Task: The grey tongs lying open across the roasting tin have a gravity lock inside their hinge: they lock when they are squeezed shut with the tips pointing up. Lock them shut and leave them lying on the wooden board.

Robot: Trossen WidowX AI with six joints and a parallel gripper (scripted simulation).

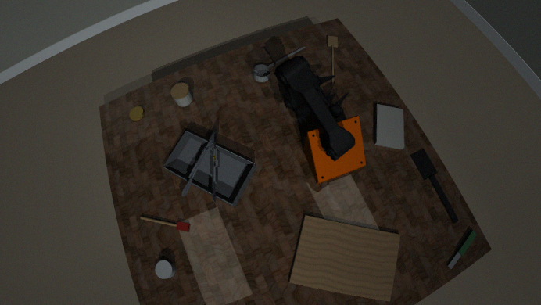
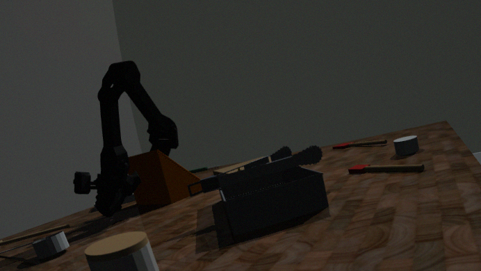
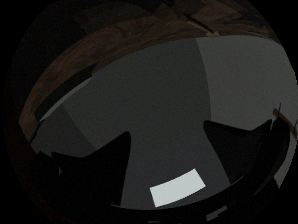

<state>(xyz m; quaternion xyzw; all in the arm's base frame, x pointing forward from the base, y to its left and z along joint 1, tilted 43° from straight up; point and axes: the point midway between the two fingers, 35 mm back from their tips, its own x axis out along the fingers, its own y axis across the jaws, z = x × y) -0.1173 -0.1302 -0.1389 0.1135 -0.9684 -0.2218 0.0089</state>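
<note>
The grey tongs [image 1: 198,164] [image 2: 274,165] lie open across the roasting tin [image 1: 233,172] [image 2: 278,208]. Their two arms spread apart, with the scalloped tips past one long wall and the hinge end past the opposite wall. The wooden board [image 1: 348,258] [image 2: 225,170] lies flat with nothing on it, well away from the tin. My gripper [image 1: 340,85] [image 3: 168,131] is open and empty, beyond the orange block from the board and far from the tongs. Its fingers are too dark to make out in the exterior view.
The orange block [image 1: 338,170] [image 2: 153,181] stands between my gripper and the board. A small saucepan [image 1: 261,73] [image 2: 52,244] and a lidded jar [image 1: 181,94] [image 2: 118,247] stand nearby. A wooden-handled spatula [image 1: 332,41] lies close to the fingers. A pale box [image 1: 389,126] lies beyond the block.
</note>
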